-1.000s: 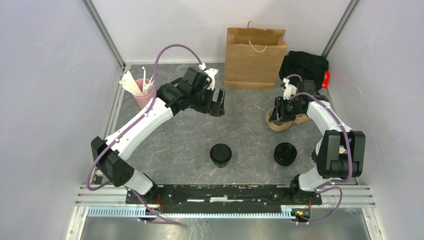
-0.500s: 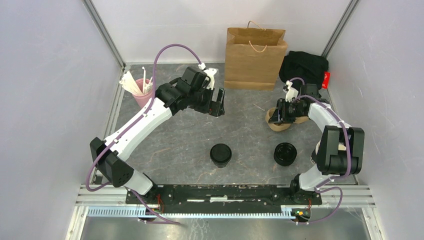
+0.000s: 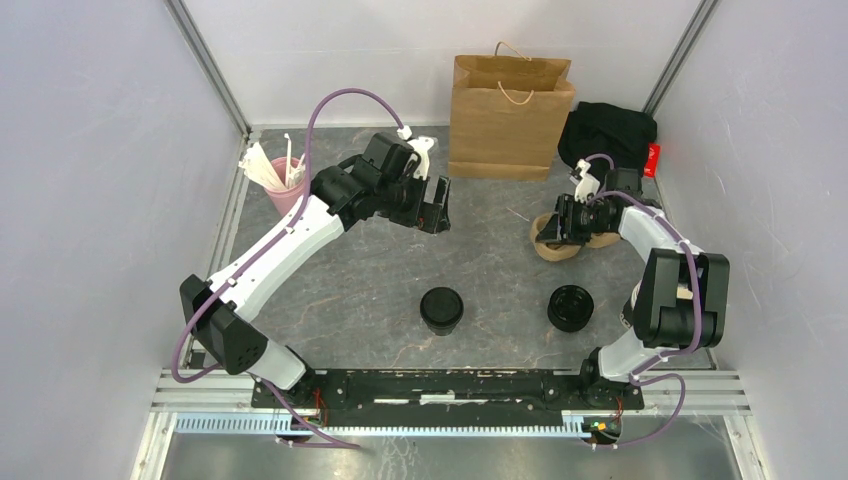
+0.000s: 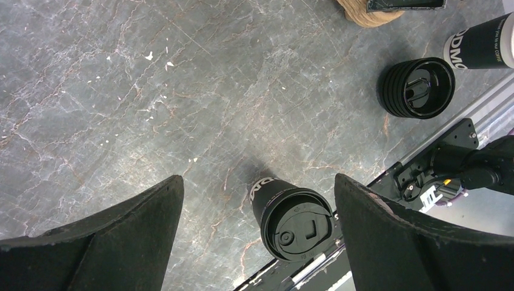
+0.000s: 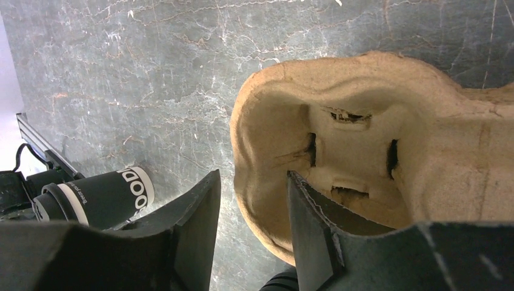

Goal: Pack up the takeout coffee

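The takeout coffee (image 3: 441, 309), a dark cup with a black dome lid, stands upright at the near middle of the table. In the left wrist view the takeout coffee (image 4: 297, 221) shows far below, between my fingers. My left gripper (image 3: 432, 205) hangs wide open and empty high above the table's middle, well behind the cup; its jaws (image 4: 257, 180) hold nothing. My right gripper (image 3: 556, 228) is down at a brown pulp cup carrier (image 3: 560, 250). It is open (image 5: 253, 176) and straddles the carrier's rim (image 5: 254, 151), one finger inside a pocket, one outside with table showing beside it.
A brown paper bag (image 3: 510, 115) stands upright at the back, with black cloth (image 3: 607, 130) to its right. A stack of black lids (image 3: 570, 308) sits right of the coffee. Dark lidless cups (image 5: 91, 197) lie near the right arm's base. A pink cup of stirrers (image 3: 283, 185) stands back left.
My right wrist has shifted slightly to the front and right at the carrier, and its jaws have narrowed and widened a little. The left arm, coffee and carrier have not moved.
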{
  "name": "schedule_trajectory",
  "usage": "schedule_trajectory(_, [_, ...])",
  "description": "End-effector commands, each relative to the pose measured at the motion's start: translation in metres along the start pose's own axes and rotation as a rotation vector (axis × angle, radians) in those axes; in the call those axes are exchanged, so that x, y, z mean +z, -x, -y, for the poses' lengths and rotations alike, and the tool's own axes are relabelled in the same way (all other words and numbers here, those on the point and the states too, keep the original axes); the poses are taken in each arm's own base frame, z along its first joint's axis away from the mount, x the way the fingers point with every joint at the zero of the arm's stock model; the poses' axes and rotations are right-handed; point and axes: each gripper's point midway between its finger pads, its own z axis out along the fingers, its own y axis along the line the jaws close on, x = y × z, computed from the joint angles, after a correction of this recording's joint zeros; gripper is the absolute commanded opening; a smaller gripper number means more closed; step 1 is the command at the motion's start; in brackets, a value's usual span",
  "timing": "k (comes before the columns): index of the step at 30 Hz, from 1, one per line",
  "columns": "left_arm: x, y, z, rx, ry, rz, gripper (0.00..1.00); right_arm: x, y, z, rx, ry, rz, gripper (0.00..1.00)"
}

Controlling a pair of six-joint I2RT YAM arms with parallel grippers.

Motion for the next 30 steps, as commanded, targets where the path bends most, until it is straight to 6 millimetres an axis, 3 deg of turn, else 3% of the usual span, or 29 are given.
schedule_trajectory(1, [-0.006, 0.011, 0.005, 0.052, -0.035, 0.035, 0.99, 0.002, 0.003, 0.000, 0.010, 0.029, 0.022, 0.48])
schedule_trajectory(12, [-0.001, 0.007, 0.006, 0.049, -0.045, 0.018, 0.99, 0.001, 0.008, -0.002, 0.014, 0.039, 0.027, 0.28])
schedule_trajectory(23, [0.004, 0.012, 0.010, 0.043, -0.063, 0.016, 0.99, -0.018, 0.010, -0.013, 0.010, 0.037, 0.047, 0.31])
schedule_trajectory(30, [0.007, 0.010, 0.013, 0.039, -0.081, 0.003, 0.99, -0.019, 0.006, -0.016, 0.012, 0.048, 0.053, 0.34])
